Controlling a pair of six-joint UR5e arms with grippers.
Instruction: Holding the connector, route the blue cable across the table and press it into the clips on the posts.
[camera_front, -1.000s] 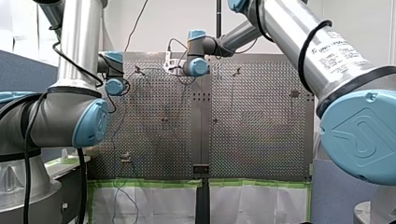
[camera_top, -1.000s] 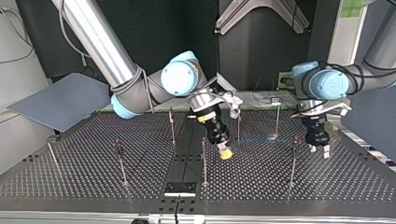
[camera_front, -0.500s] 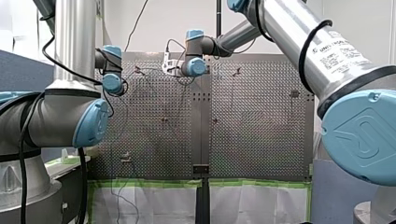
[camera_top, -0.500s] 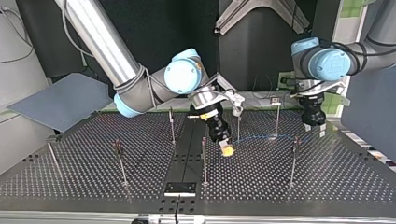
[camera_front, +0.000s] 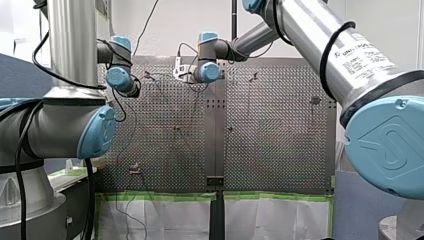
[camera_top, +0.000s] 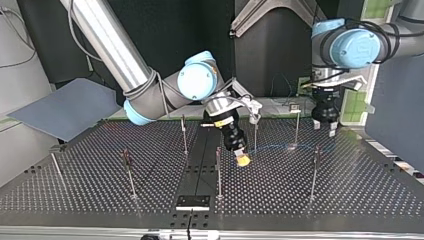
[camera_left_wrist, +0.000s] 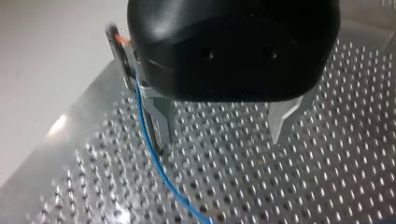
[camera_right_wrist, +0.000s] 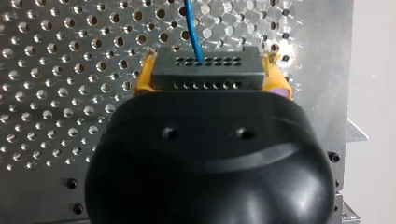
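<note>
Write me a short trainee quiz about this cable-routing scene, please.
1. True or false: the left jaws are shut on the cable.
2. What do the right jaws hold? A) nothing B) the connector C) only the cable
3. Fill in: the cable leaving the connector is ___ in colour.
Key: 1 false, they stand open; 2 B; 3 blue.

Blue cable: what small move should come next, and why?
Probably my right pincer should carry the connector toward the nearby post, drawing the blue cable taut. It is clamped on the connector, while my left pincer hangs open beside a second post, where the cable seems clipped.
</note>
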